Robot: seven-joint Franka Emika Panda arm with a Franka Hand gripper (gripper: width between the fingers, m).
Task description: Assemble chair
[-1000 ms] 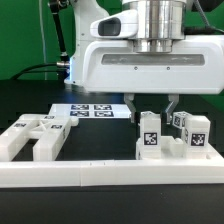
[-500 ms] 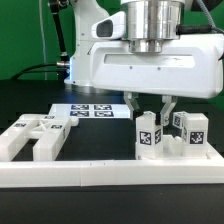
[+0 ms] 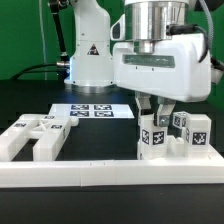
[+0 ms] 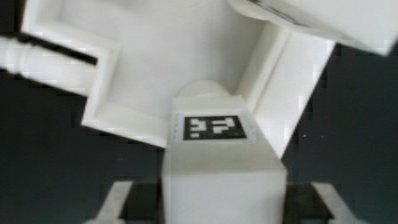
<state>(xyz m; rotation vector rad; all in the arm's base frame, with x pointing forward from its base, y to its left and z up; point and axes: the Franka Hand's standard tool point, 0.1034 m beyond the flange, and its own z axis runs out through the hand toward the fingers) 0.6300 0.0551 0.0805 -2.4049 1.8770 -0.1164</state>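
Turned about its upright axis since the earlier frames, the gripper (image 3: 157, 110) now shows a narrower side at the upper right of the exterior view. On the black counter (image 3: 100, 140), a long border rail (image 3: 100, 176) runs along the bottom. A slotted chair part (image 3: 35, 137) lies at lower left. At lower right, the tagged leg (image 3: 152, 137) is pinched upright between the closed fingers, just beside a second tagged block (image 3: 192, 130). A screwing-in turn is judged to be under way. The leg should be kept vertical and lightly pressed down, and the pinch held firm until the leg is seated.
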